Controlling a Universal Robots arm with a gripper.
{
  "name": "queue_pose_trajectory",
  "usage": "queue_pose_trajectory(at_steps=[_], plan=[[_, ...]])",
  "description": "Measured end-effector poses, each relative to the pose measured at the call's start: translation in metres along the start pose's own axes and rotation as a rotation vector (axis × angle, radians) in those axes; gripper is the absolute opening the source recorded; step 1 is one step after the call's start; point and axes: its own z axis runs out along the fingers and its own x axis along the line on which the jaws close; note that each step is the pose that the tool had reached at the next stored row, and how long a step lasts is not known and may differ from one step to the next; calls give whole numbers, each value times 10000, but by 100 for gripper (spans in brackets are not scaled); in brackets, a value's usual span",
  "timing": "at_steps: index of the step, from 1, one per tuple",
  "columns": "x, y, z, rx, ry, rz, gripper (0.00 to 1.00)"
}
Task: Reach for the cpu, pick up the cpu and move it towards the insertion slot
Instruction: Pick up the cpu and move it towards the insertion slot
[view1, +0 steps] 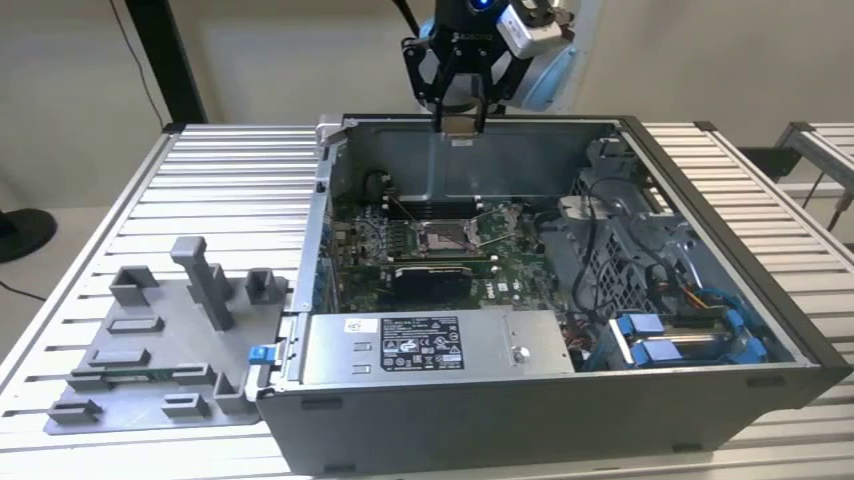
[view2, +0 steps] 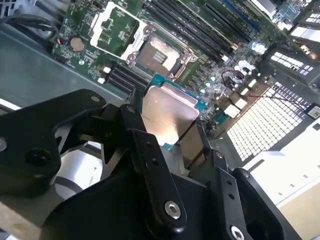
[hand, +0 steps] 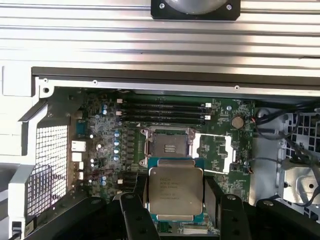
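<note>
Left to right in the exterior view: grey fixture blocks (view1: 160, 345) on the slatted table (view1: 200, 190), then the open computer case (view1: 561, 400). Claw (view1: 461, 125) hangs above the case's far wall, clamped on the cpu (hand: 176, 190), fingers (view2: 150, 150) gripping its edges. Insertion slot (hand: 168, 145) lies open on the motherboard (view1: 400, 250) below, well apart from the chip.

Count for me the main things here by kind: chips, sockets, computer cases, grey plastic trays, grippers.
Chips: 1, the cpu held in the gripper
Sockets: 1, the insertion slot, open
Computer cases: 1, the case, lid off
Grey plastic trays: 1, the tray beside the case
Grippers: 1
Total: 5
</note>
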Motion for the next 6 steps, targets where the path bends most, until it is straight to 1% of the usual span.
queue_pose_trajectory(at_steps=[6], plan=[[0,0,1,0,2,0,0]])
